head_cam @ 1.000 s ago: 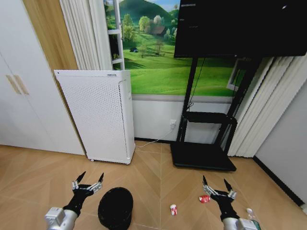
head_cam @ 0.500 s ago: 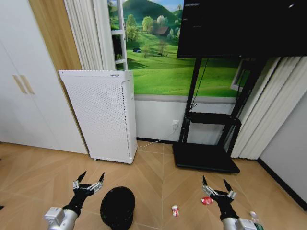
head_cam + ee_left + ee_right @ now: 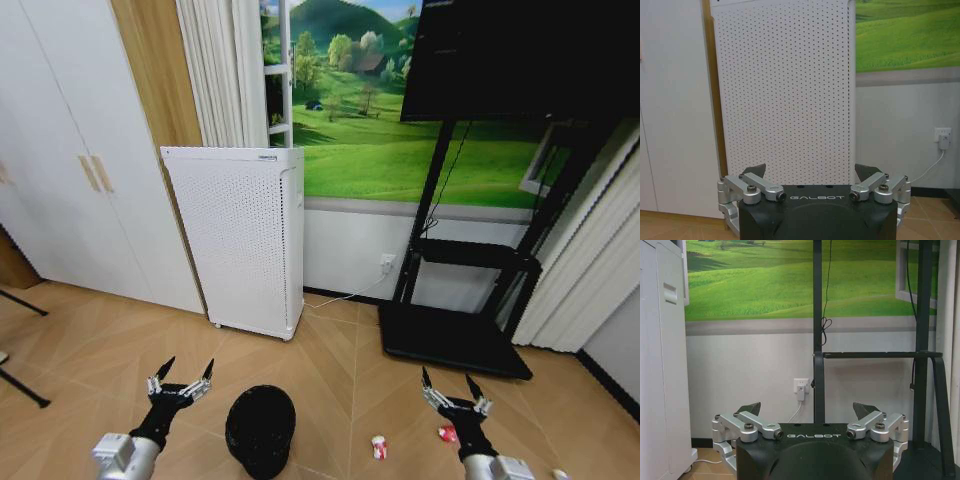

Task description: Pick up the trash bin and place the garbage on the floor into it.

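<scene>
Small round black trash bin [image 3: 261, 428] upright on light parquet floor [image 3: 110, 340], before the white perforated cabinet [image 3: 240, 235]. Just beside bin: left gripper [image 3: 181, 375], fingers spread, empty, nearer. Right gripper [image 3: 452, 390] likewise spread, well apart.

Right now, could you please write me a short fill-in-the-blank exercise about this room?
1. The trash bin stands between the two ____.
2. Both grippers' jaws are ____.
3. The red-and-white wrapper lies on the ____.
4. The tall perforated unit behind the bin is ____ in colour.

Missing words: grippers; open; floor; white
</scene>
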Controlling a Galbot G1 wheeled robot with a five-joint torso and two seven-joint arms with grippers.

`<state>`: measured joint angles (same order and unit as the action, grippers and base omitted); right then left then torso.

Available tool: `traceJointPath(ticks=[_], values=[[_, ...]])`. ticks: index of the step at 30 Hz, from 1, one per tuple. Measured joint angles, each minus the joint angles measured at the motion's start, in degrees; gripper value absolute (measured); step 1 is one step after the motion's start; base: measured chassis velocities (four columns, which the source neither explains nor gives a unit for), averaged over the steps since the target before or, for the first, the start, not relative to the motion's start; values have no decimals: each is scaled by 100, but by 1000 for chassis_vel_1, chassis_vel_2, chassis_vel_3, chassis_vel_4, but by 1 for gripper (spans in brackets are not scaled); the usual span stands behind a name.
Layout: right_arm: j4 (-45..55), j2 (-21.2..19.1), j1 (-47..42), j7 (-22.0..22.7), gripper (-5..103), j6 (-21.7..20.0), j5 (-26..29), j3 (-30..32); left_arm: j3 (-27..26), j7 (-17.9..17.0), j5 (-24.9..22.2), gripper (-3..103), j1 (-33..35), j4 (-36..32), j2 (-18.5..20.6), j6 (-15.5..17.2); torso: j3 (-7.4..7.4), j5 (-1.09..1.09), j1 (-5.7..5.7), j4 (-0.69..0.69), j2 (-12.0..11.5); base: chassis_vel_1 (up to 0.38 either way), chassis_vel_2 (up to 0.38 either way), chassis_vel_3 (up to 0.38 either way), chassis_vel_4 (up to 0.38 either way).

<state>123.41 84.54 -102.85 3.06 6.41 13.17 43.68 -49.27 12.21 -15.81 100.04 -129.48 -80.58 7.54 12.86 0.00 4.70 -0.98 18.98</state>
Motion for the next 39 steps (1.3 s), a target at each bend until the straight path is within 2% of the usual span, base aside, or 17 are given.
traceJointPath(ticks=[22,33,39], values=[[-25,-1,-4,0,100,30,2,4,1,-13,-12,100,1,-5,3,-13,4,0,2,0,6,-68,-66,-65,-73],[-51,-21,-3,-11,100,82,-27,-3,29,-174,-115,100,9,-1,-9,-120,2,0,2,-3,4,-85,-83,-82,-81],[-55,-13,-10,-10,100,85,-37,-5,24,-238,-123,100,12,0,-30,-141,-90,0,-41,-2,-132,0,0,0,0]])
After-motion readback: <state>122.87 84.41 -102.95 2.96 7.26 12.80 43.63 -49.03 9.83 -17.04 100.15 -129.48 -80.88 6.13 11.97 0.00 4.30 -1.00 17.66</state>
